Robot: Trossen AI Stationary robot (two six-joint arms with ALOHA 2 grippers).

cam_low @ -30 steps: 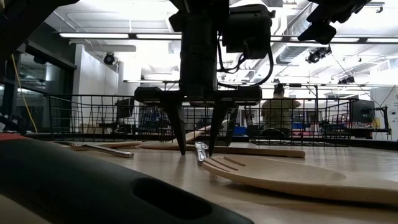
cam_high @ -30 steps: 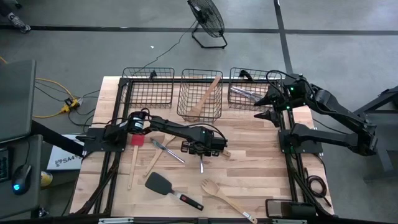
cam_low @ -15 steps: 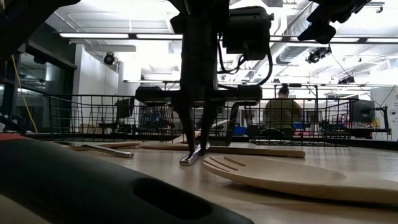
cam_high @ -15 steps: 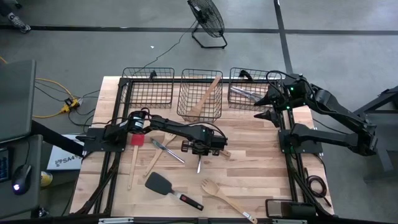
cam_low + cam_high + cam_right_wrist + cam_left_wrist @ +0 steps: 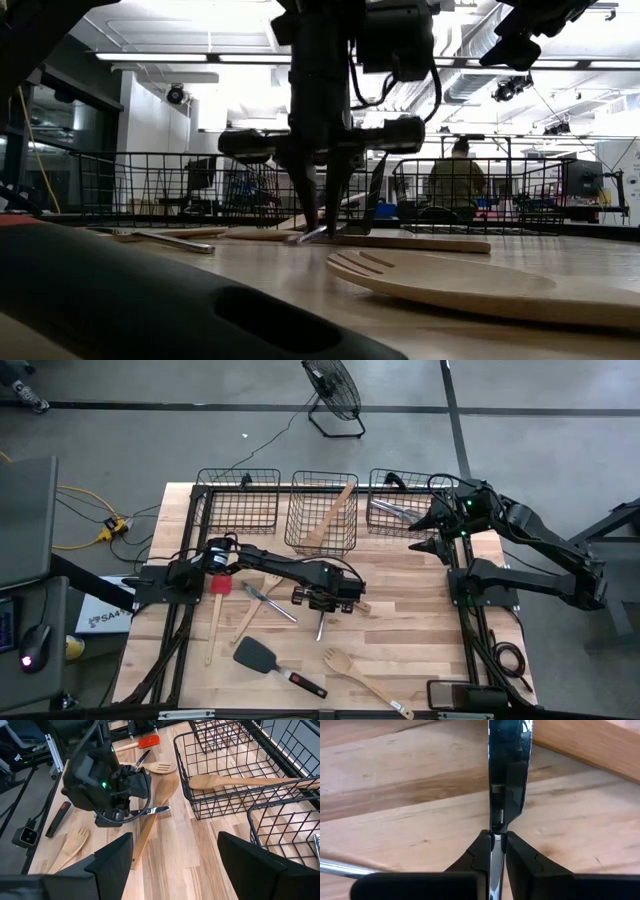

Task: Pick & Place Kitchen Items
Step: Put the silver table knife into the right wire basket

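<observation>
wooden table (image 5: 420, 640), left gripper (image 5: 322, 605) pinching a silver table knife (image 5: 320, 625), right gripper (image 5: 432, 532) spread wide near the right wire basket (image 5: 395, 510)

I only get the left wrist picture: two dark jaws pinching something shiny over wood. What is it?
Observer: A piece of silver cutlery. The right wrist view shows part of it, with the left gripper shut on it.
Operator: Whereabouts on the table is that?
Observer: About mid-table, in front of the middle basket, which has a wooden spoon in it.
Operator: Is there a second arm?
Observer: Yes. The right gripper hovers with its jaws open beside the right basket, holding nothing.
</observation>
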